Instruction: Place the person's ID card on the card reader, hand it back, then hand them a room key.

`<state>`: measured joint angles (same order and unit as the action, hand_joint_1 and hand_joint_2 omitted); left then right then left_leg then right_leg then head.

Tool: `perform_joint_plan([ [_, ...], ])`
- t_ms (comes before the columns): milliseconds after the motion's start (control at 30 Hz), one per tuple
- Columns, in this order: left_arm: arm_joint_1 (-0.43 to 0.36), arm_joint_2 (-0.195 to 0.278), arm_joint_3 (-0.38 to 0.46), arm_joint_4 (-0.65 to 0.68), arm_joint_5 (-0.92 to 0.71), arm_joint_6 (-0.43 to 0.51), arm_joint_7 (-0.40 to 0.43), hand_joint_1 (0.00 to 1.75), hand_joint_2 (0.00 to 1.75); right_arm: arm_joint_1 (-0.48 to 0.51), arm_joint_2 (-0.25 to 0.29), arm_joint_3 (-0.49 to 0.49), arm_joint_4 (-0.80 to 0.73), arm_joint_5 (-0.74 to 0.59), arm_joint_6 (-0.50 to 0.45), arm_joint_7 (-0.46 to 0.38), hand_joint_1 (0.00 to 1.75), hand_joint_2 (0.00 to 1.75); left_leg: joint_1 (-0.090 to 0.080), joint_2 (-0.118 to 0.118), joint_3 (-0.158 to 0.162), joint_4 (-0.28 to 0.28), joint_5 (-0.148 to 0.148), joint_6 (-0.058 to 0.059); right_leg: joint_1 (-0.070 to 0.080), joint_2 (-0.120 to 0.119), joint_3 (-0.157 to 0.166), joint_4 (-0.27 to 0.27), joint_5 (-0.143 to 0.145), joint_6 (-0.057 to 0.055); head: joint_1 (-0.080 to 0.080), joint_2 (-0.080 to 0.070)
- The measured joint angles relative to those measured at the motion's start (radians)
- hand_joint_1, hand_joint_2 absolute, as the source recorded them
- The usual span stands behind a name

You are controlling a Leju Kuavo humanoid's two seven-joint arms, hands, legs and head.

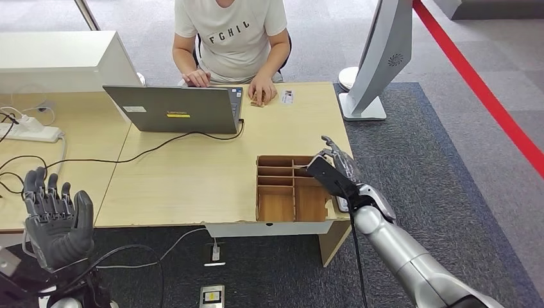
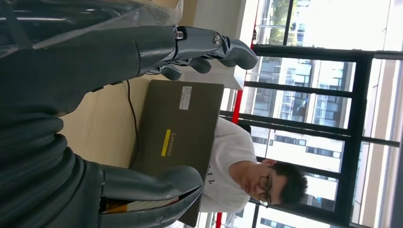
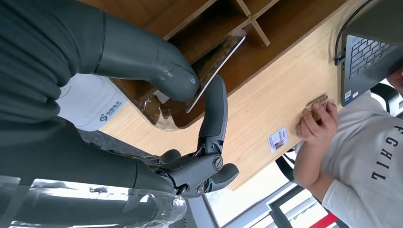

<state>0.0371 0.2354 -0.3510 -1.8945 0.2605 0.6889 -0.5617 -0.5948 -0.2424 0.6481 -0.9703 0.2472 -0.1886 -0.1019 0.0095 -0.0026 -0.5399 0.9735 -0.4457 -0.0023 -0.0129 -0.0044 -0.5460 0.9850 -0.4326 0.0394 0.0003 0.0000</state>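
- Right hand (image 3: 190, 95) pinches a room key card (image 3: 219, 61) between thumb and finger, above the wooden divider box (image 1: 292, 189).
- Left hand (image 1: 54, 215) idle, fingers apart, holding nothing.
- ID card (image 1: 287, 97) lies at the box's twelve o'clock, beside the person's hand (image 1: 262, 88).
- Risk: the edge pinch looks thin, so the card may slip or catch a divider.

Office reception setting, wooden worktop (image 1: 192, 179) with open laptop (image 1: 173, 109), person (image 1: 231, 38) seated behind it, grey carpet floor (image 1: 449, 167), large glass windows (image 2: 304, 118), standing monitor (image 1: 378, 58).

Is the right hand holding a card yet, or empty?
Holding: the right hand pinches a card between thumb and finger, above the wooden divider box.
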Motion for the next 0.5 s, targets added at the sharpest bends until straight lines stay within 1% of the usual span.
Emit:
perform_joint_plan([
  [267,-0.001,0.000,0.000,0.000,0.005,0.000,-0.008,0.00,1.75,-0.017,0.005,-0.001,0.001,0.020,-0.073,-0.021,1.75,1.75,0.000,0.000,0.000,0.000,0.000,0.000,0.000,0.000,0.000,0.000,0.000,0.000,0.000,0.000],
  [500,-0.001,-0.005,-0.001,0.003,0.024,0.000,-0.033,0.00,1.75,-0.034,0.010,-0.008,-0.030,0.033,-0.147,-0.030,1.75,1.75,0.000,0.000,0.000,0.000,0.000,0.000,0.000,0.000,0.000,0.000,0.000,0.000,0.000,0.000],
])
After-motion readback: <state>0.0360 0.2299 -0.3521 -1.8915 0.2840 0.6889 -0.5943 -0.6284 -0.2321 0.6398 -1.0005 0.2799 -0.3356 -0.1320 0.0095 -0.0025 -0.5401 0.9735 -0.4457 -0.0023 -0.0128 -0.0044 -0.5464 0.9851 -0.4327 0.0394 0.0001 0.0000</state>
